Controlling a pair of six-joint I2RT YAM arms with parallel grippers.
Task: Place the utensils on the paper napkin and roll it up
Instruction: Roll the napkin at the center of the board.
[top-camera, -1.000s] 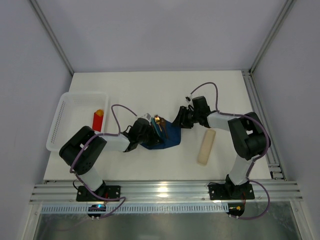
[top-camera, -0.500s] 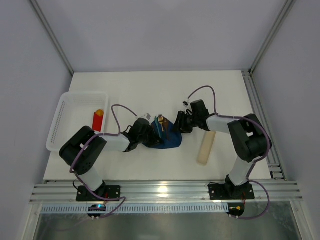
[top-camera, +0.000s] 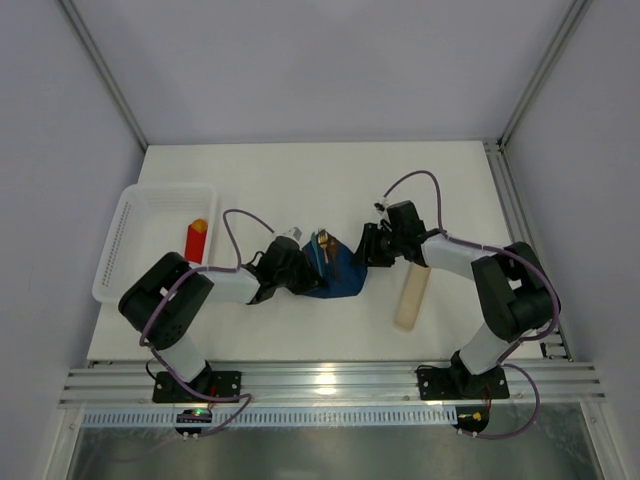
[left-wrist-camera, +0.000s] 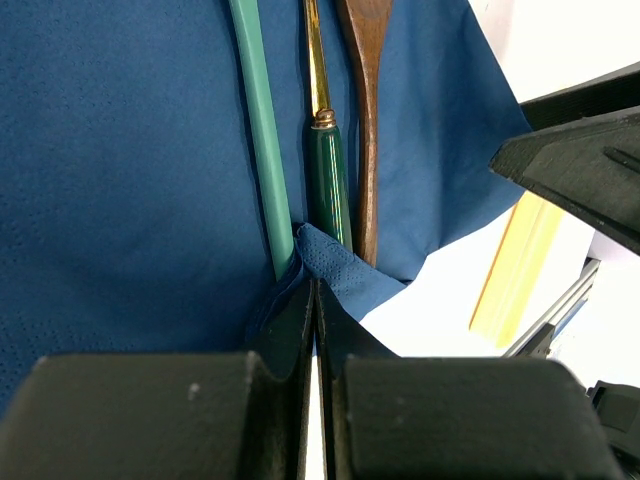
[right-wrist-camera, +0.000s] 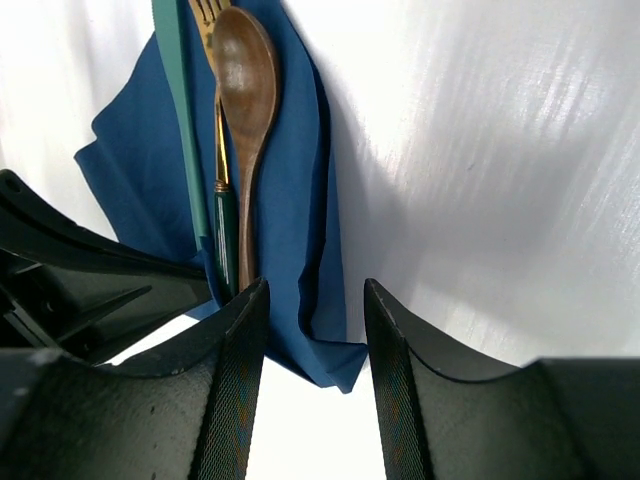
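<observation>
Your left tool (left-wrist-camera: 312, 300) is clamped fully closed on a folded corner of the paper napkin (left-wrist-camera: 120, 150) (only blue paper sits between the jaws). Just beyond that pinch, the utensils (left-wrist-camera: 328, 190) lie side by side on the sheet, three slim pieces in teal, green-and-gold and brown. Your right tool (right-wrist-camera: 315, 300) stands about half open over the napkin's opposite edge, gripping nothing. Farther right, a beige bar (top-camera: 412, 292) rests on the worktop (top-camera: 300, 180).
</observation>
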